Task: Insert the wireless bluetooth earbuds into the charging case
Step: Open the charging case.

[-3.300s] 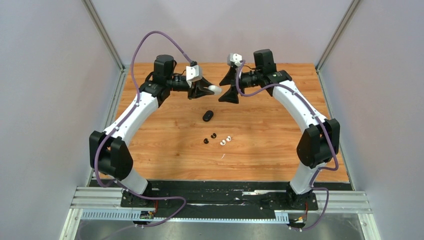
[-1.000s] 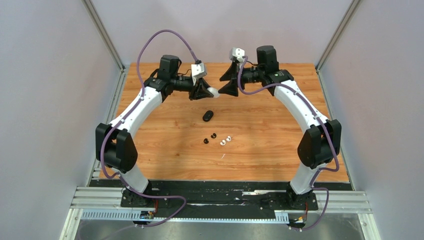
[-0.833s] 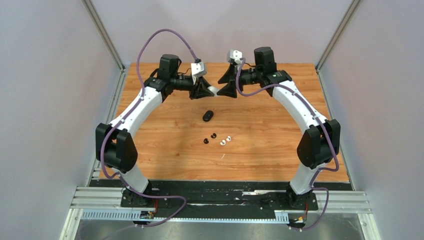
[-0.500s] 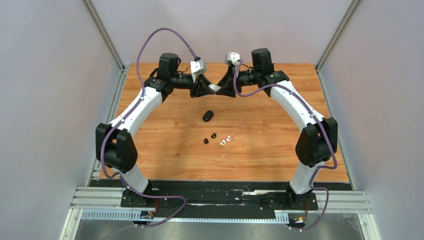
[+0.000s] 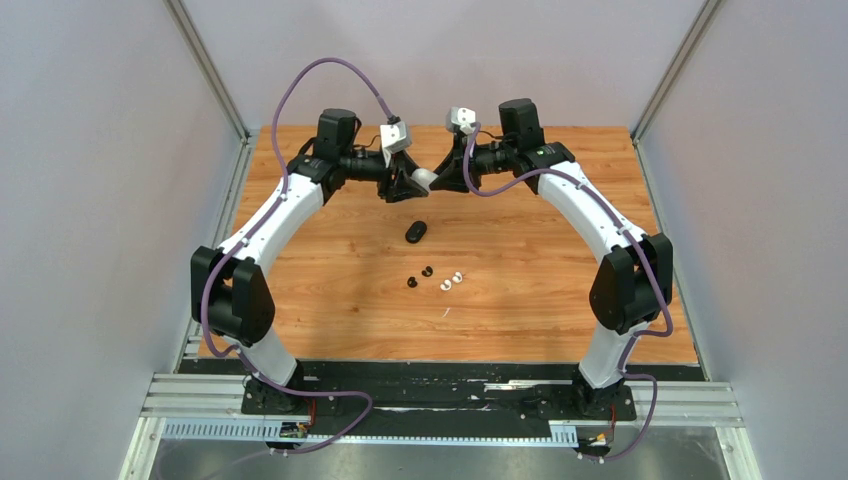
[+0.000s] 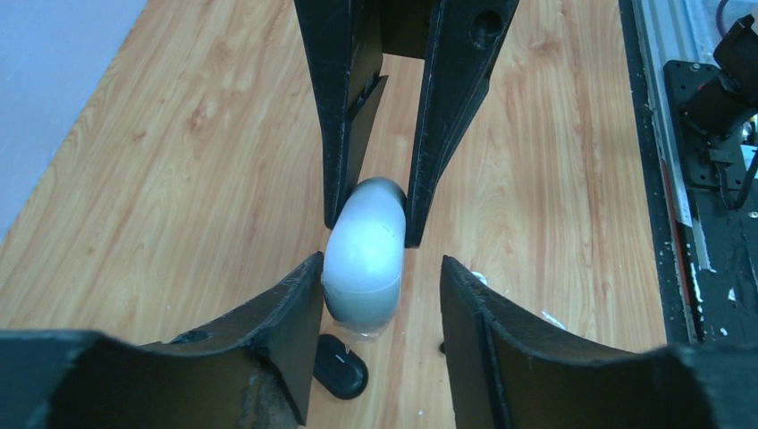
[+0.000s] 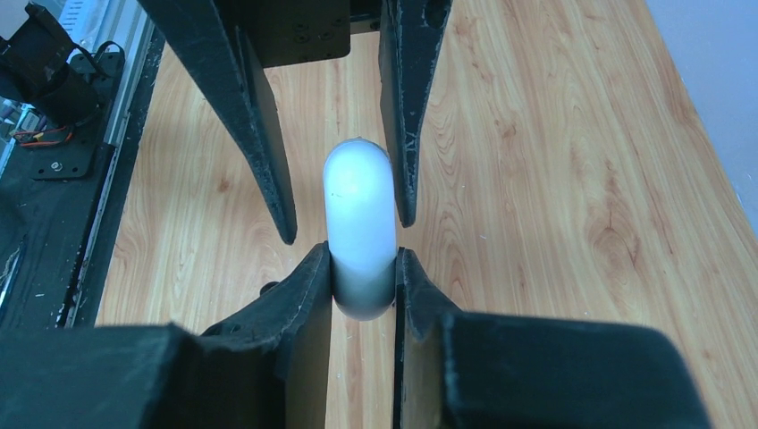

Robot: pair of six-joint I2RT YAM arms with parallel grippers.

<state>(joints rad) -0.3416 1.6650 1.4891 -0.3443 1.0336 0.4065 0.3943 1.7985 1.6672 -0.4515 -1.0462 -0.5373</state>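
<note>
A white pill-shaped charging case (image 5: 425, 178) hangs above the far middle of the table, between both grippers. My right gripper (image 7: 362, 255) is shut on one end of the case (image 7: 359, 214). My left gripper (image 6: 380, 265) stands open around the other end (image 6: 362, 259); its left finger touches the case and a gap shows on the right. A black charging case (image 5: 415, 232) lies on the wood below. Nearer me lie two black earbuds (image 5: 420, 277) and two white earbuds (image 5: 452, 281).
A tiny white scrap (image 5: 446, 313) lies near the earbuds. The wooden table (image 5: 560, 290) is boxed in by grey walls with metal posts (image 5: 205, 65) at the back corners. A black base plate and metal rail (image 5: 440, 400) run along the near edge.
The right gripper moved left onto the white case and closed on it. The left gripper's jaws have parted from the case.
</note>
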